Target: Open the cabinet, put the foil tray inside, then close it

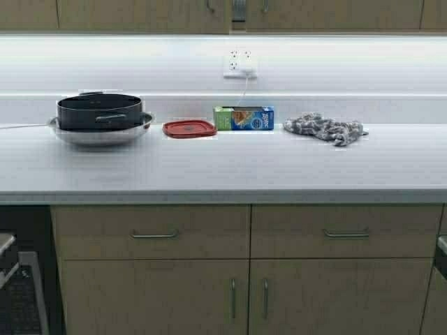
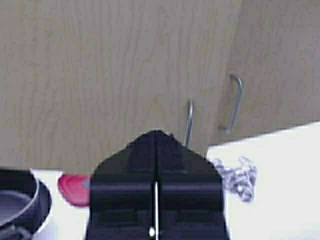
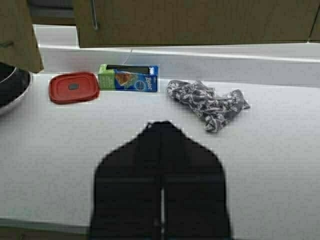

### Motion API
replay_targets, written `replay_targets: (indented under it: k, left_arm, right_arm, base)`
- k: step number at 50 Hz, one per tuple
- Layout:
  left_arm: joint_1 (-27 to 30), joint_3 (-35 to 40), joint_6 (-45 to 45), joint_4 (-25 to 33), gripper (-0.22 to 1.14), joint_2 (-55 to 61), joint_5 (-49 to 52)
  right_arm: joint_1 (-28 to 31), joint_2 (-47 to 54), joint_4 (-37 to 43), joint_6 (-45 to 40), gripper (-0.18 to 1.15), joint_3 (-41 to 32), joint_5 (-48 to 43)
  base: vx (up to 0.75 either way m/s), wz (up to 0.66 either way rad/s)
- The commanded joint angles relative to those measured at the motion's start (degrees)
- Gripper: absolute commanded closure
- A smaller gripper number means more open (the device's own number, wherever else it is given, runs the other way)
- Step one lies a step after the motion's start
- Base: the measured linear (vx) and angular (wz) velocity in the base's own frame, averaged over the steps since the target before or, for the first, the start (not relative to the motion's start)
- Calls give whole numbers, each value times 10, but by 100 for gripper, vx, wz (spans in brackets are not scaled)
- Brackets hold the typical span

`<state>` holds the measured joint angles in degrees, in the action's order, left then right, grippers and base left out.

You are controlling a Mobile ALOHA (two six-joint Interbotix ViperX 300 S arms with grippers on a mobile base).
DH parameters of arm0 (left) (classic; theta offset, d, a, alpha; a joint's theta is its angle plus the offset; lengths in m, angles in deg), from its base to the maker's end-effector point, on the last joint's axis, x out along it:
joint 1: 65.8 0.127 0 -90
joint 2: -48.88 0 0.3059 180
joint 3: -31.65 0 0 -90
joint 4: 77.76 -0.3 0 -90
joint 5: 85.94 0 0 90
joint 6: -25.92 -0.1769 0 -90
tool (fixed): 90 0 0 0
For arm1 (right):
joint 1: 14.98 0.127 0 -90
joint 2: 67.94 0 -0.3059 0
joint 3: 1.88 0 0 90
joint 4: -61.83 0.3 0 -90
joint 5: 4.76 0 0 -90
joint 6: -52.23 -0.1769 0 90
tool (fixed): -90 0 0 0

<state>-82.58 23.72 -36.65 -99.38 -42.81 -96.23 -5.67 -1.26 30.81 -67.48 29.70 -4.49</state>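
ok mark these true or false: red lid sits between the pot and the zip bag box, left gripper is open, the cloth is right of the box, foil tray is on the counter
1. The red lid lies between the black pot and the bag box: true.
2. The left gripper is open: false, its fingers are shut, near a cabinet handle.
3. The grey cloth lies right of the box: true.
4. A foil tray sits on the counter: false, none is in view.

High view faces the white laminate countertop [image 1: 223, 164] squarely; both wrist views, nearer, share its flat red plastic lid [image 2: 72, 189] [image 3: 73, 87].
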Motion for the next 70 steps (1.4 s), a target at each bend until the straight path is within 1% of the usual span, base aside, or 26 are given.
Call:
replay_targets:
  k: [1,8,16,43,51,58,65,70]
  left_arm:
    - [1,-54,3,0,87,-56,-9]
    - [1,-103,-1,0,87,-90,-11]
    - [1,-125,-3,-1,87,-93,-13]
    - [1,-115,-2,-1,87,-55,-25]
    - [1,-113,-1,0,87,-41,-47]
    - [1,-114,1,0,87,-33,-53]
    - [1,-115,2,0,87,-26,-55]
    - [1,-120,2,0,87,-25,-55]
  right_arm:
    - [1,-9,2,-1,91,4,-2]
    - [2,-11,2,-1,91,4,-3]
    - [1,-4,2,2,91,2,-8]
    - [1,31,2,-2,91,-11,-18]
    - [2,32,2,-2,91,-19,-19]
    - [1,33,4,-2,91,-22,-20]
    - [1,49,4,0,91,-41,-20]
    - [1,49,4,-2,91,-37,-20]
  base:
    - [2,0]
    - [2,0]
    - [0,0]
    - [5,1]
    - [12,2]
    - [12,2]
    - [13,0]
    - [12,1]
